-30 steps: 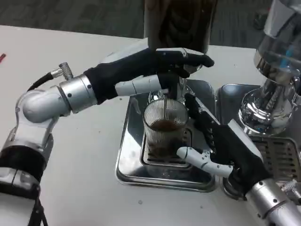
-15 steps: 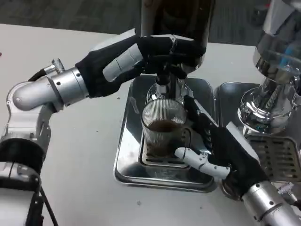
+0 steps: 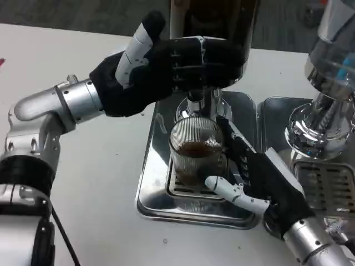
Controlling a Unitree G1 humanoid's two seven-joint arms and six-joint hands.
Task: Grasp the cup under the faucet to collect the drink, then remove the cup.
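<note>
With the right hand open beside the part-filled cup under the faucet, a tilted pull could slop drink.

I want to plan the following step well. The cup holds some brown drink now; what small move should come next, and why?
Probably the left hand should stay off the tap lever, since the cup under the faucet already holds brown liquid. The right hand is open beside the cup on the drip tray, so it can lift the cup away once the flow stops.
</note>
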